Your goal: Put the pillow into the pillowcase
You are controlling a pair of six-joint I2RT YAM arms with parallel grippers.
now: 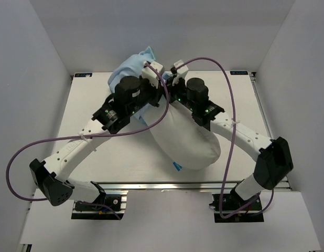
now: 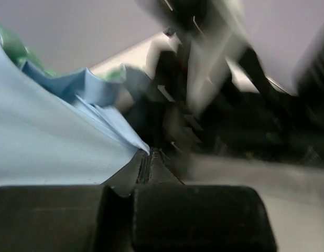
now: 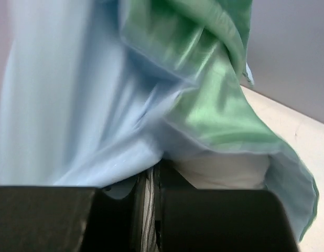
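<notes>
While both my claws sit close together up at the far edge of the table, here's how it looks. My left claw is pinched tight on a light blue edge of the pillowcase, with the cloth running right into the tips. My right claw is nearly closed too, clamped on the pillowcase hem. The blue face hangs on one side and the shiny green face folds over on the other. Right under that green fold a strip of the white pillow shows beneath the hem. How far in it goes, I can't tell.

From the top camera, the pillowcase is bunched just left of my left claw, overlapping the table's far edge by the back wall. The pillow lies slanted from under my wrists down toward the near edge. Its corner with the blue tag stops just short of the metal rail there.

Room-wise, there's bare tabletop on both sides of the pillow, more on the left. The side walls stand right along the table's left and right edges, so it's boxed in. My purple cable drapes across the pillow's left side. The left wrist view is blurry, and my other arm looms close in front.
</notes>
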